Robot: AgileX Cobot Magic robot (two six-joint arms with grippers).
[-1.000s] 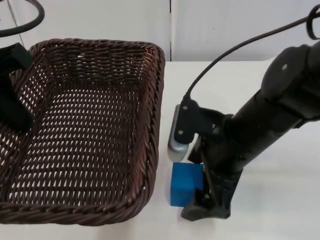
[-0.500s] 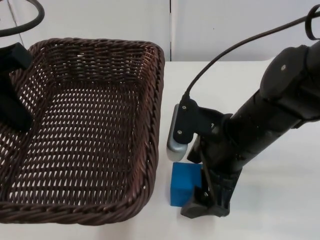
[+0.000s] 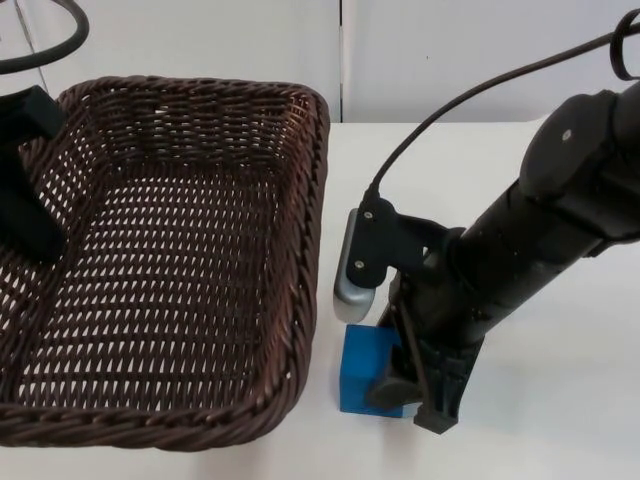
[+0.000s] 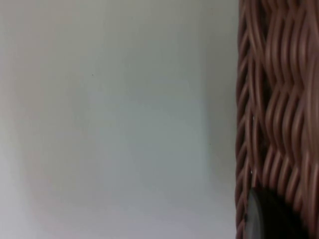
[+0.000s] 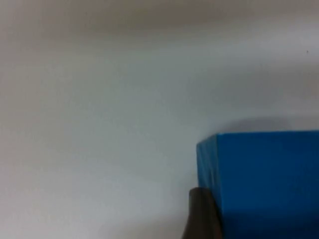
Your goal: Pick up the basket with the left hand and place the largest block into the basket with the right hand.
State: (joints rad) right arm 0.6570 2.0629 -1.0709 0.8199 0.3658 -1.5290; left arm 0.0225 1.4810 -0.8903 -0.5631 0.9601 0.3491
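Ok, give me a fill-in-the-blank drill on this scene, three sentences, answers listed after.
1. The block at the right pincer is ____ in colour.
2. The wicker basket is dark ____.
3. In the top view, the block lies on the white table just ____ the basket, by its near right corner.

Missing words: blue; brown; outside

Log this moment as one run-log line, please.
left gripper: on basket rim | right gripper: down at blue block, beside basket | block: on table, not in basket
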